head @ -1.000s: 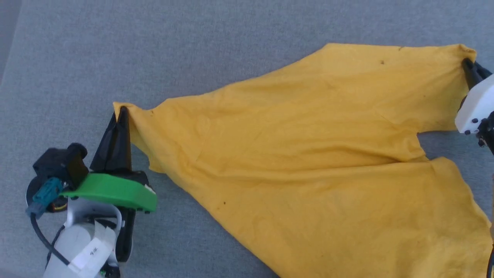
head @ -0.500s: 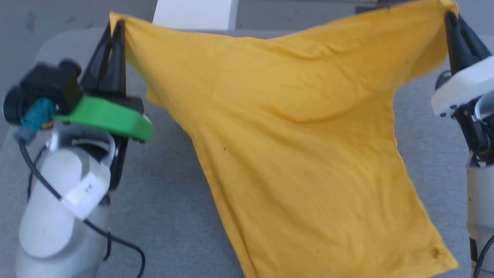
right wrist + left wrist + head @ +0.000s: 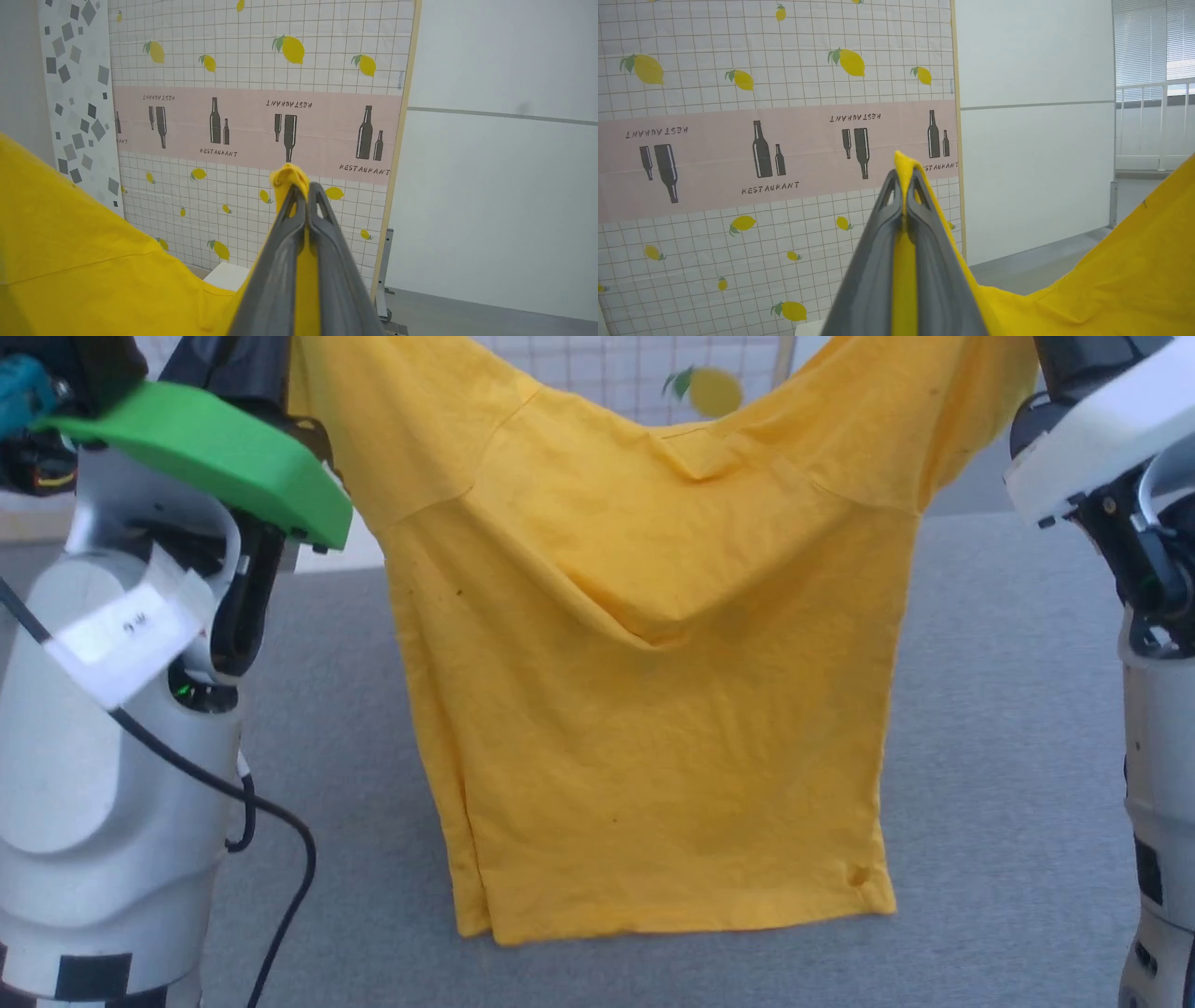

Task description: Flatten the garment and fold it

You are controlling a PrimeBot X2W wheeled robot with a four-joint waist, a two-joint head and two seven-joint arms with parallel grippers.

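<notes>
The garment (image 3: 644, 709), a bright yellow T-shirt, hangs in the air with its plain side toward the head camera. It is stretched between my two grippers by its upper corners, and the neckline sags in the middle. The hem (image 3: 672, 919) hangs low over the grey table; whether it touches I cannot tell. My left gripper (image 3: 903, 175) is shut on a pinch of yellow cloth that pokes out past the tips. My right gripper (image 3: 303, 189) is shut the same way on the other corner. In the head view the green left wrist guard (image 3: 215, 448) and white right wrist housing (image 3: 1102, 439) flank the shirt.
The grey cloth-covered table (image 3: 1008, 709) spreads below and behind the shirt. Beyond it stands a screen with a lemon and bottle print (image 3: 738, 70), next to a white wall (image 3: 1031, 140). A black cable (image 3: 280, 821) loops off my left arm.
Both grippers have lifted the garment from lying spread on the table to hanging upright between them. The head camera has tilted up with the lift.
</notes>
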